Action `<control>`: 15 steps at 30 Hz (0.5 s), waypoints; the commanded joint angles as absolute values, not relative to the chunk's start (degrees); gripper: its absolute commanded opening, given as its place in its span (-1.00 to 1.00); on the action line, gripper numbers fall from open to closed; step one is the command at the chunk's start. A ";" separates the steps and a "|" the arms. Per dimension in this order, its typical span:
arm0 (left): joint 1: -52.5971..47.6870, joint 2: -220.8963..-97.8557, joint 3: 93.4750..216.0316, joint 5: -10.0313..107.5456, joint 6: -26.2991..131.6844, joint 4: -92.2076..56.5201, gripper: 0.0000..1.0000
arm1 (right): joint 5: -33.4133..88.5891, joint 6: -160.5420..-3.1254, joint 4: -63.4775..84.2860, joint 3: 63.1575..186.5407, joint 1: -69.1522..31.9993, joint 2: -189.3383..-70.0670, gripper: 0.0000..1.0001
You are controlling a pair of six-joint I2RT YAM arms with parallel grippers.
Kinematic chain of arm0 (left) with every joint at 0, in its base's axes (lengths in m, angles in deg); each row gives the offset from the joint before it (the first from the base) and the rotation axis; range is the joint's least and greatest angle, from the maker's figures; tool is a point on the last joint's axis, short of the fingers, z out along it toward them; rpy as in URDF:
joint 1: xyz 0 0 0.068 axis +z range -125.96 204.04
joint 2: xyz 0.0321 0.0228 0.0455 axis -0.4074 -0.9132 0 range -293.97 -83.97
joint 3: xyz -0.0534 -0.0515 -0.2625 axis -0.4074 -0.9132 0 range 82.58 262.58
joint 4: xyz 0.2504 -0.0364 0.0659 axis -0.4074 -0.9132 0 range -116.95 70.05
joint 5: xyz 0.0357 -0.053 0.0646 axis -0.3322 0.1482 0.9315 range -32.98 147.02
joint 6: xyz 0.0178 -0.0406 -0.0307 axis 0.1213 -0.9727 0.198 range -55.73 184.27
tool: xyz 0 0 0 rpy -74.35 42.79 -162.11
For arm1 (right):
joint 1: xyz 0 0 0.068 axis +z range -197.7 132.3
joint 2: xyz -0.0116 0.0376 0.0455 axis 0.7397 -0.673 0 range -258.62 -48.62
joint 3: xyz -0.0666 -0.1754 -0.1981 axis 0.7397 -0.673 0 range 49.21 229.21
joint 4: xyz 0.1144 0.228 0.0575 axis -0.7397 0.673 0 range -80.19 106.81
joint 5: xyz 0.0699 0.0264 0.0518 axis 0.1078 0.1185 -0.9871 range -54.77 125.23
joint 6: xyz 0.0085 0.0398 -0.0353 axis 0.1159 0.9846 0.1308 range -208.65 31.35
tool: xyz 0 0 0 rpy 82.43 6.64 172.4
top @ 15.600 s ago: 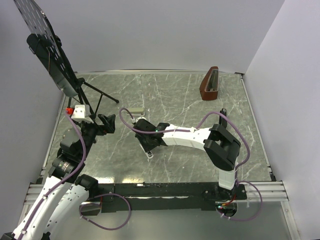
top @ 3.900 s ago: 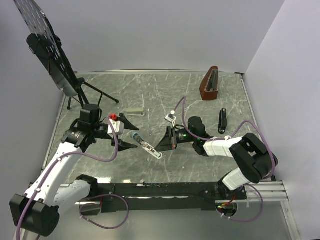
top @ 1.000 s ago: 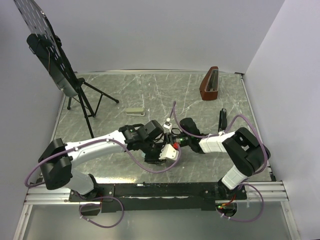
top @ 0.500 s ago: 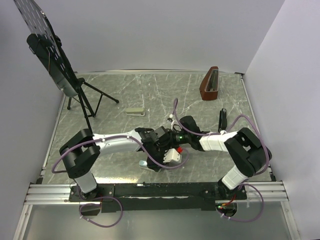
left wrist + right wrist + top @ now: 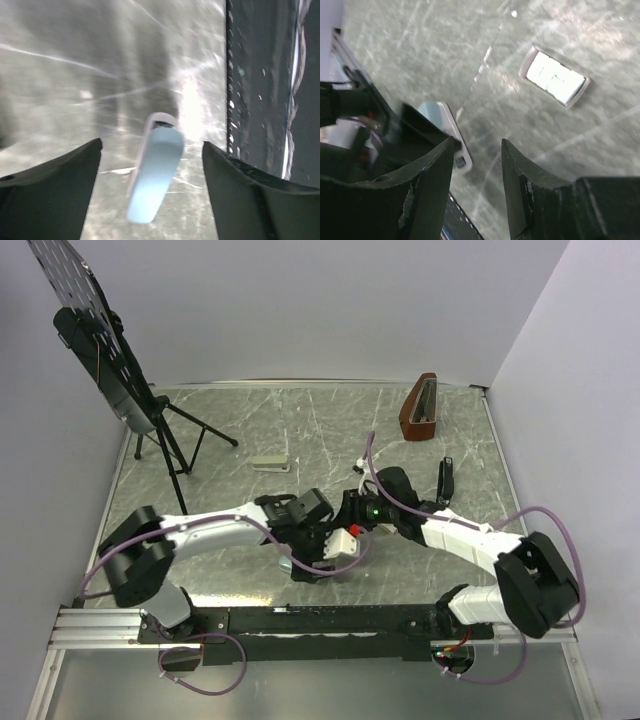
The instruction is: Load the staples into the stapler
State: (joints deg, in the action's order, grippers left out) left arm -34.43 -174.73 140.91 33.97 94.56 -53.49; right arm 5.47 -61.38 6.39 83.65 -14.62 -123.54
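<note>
Two pincers hung close together over the worktop [image 5: 330, 430], well to the left of the brown metronome [image 5: 420, 408] and nearer the arms' bases than it. We saw the left pincer [image 5: 151, 150] spread wide, its fingers [image 5: 50, 190] on either side of a pale grey-blue stapler [image 5: 155, 172] without touching it, so it held nothing. The right pincer [image 5: 478, 145] stood partly open and empty too, pointed toward that same pale stapler.

The left one was at the stapler the task meant, the pale one. The black stapler [image 5: 446, 480] lay, seemingly shut, just on the near side of the metronome and a touch to its right. Its long axis ran from near to far. From both pincers it lay off to the right, and we judged the right arm much the nearer, since its forearm passed just beside it.

The small whitish box of staples [image 5: 269, 464] lay flat well to the left of the metronome, somewhat nearer the bases than it. We could make out no loose strip anywhere.
</note>
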 commanded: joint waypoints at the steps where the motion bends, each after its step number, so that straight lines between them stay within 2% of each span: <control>1: -33.09 -164.77 139.10 38.20 89.86 -44.05 0.80 | 9.82 -66.23 15.86 86.39 -13.78 -118.51 0.01; 4: -31.42 -157.49 136.56 41.01 84.85 -40.44 0.86 | 11.23 -66.94 19.12 86.57 -12.03 -116.48 0.01; 8: -29.75 -145.96 132.34 53.64 73.45 -32.71 0.99 | 16.76 -67.90 24.74 88.84 -6.32 -115.77 0.00; 15: -28.78 -126.72 127.32 71.42 62.54 -32.86 0.99 | 24.23 -67.82 31.42 94.03 3.70 -119.45 -0.07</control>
